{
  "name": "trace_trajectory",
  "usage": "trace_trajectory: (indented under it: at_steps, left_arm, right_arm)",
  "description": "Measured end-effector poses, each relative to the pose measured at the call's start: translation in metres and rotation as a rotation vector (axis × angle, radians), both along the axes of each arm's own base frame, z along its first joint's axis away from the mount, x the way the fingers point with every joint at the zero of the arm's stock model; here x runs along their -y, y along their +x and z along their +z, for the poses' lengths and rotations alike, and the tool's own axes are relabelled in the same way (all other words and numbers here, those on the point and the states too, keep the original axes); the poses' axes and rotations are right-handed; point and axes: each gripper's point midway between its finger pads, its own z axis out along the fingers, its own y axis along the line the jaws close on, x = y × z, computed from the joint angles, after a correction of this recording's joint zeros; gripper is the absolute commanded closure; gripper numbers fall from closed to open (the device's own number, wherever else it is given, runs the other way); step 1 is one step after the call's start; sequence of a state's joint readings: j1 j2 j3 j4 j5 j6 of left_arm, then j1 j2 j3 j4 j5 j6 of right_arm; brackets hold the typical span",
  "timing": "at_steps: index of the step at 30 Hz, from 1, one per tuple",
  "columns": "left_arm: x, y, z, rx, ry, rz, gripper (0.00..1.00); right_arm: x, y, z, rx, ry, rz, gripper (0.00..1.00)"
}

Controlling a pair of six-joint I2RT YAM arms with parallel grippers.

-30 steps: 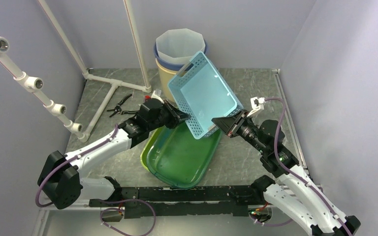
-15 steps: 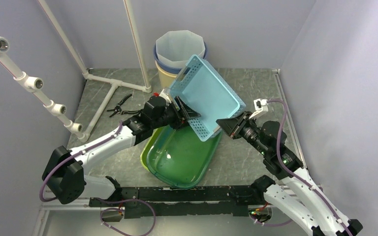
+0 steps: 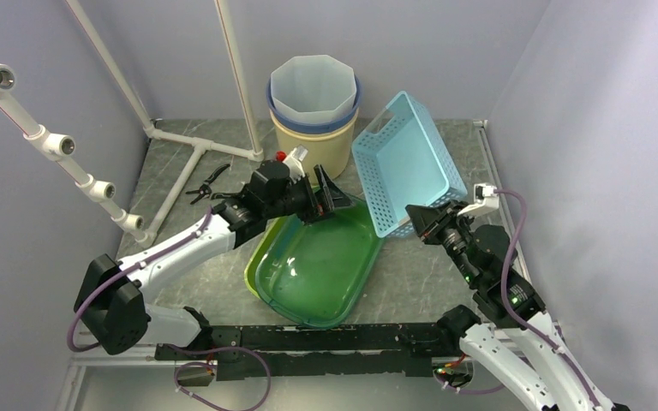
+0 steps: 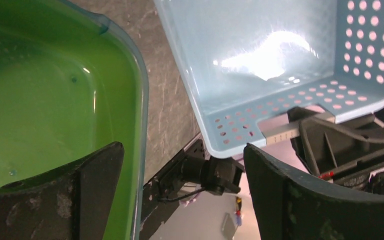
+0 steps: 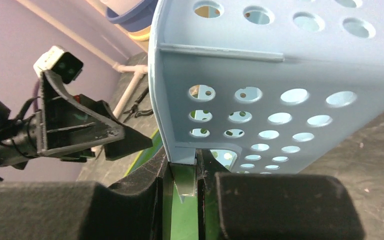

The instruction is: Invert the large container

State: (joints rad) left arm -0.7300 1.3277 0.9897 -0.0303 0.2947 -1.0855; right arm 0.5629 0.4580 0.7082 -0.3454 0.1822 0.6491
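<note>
- Top external view: the blue basket (image 3: 407,163), taken here as the large container, sits at the right rear of the worktop (image 3: 411,287). It is tipped steeply, with its open mouth facing the camera, so it is not inverted. The right end effector (image 3: 418,224) is clamped on its near short end. The left end effector (image 3: 330,195) is spread wide and holds nothing, poised over the far rim of the green tub (image 3: 255,276) and just apart from the basket. Stacked buckets (image 3: 313,94) stand close behind. Whether the basket's low corner touches the worktop is hard to tell from this angle.
- Left wrist view: both fingers (image 4: 95,195) sit far apart with nothing gripped between them. The basket's pale interior (image 4: 265,60) fills the upper right, and a dark mechanism, probably the other end effector, grips its lower edge.
- Right wrist view: the narrow jaws pinch the perforated end wall (image 5: 280,75) at its bottom lip, so this arm alone carries the load.
- Step in hand: moving the basket aside, steeply tipped.
- Next move: the right arm sets the basket down on its short end and lets go. The basket should go down on bare worktop, clear of the tub and buckets. The single pinch may slip as the basket goes down.
</note>
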Motion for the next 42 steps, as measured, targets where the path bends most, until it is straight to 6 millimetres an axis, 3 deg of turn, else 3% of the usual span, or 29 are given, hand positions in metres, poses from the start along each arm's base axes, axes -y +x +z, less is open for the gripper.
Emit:
trace_trajectory:
  at_steps: [6,11,15,21,26,30,35,42]
  left_arm:
    - [0.005,-0.004,0.007,0.062,0.04,-0.086,0.05]
    - [0.001,-0.009,-0.003,0.071,0.089,-0.119,0.05]
    - [-0.003,-0.012,-0.011,0.069,0.166,-0.157,0.05]
    - [-0.009,-0.01,-0.009,0.102,0.248,-0.181,0.05]
    - [-0.021,-0.016,-0.024,0.078,0.326,-0.195,0.05]
    - [-0.027,-0.018,-0.03,0.07,0.366,-0.198,0.05]
    - [-0.035,-0.019,-0.038,0.06,0.415,-0.191,0.05]
    - [-0.06,-0.013,-0.042,0.069,0.557,-0.14,0.05]
  right_arm:
    - [0.02,-0.001,0.005,0.027,0.001,-0.093,1.0]
    - [0.04,0.001,0.011,0.067,-0.029,-0.182,1.0]
    - [0.053,0.007,0.002,0.054,-0.105,-0.254,1.0]
    - [0.073,0.028,-0.031,-0.027,-0.369,-0.359,1.0]
    - [0.078,0.048,-0.069,-0.123,-0.677,-0.345,1.0]
    - [0.078,0.059,-0.094,-0.17,-0.913,-0.269,1.0]
    - [0.079,0.069,-0.109,-0.153,-1.103,-0.2,1.0]
    - [0.076,0.082,-0.152,-0.115,-1.391,-0.046,1.0]
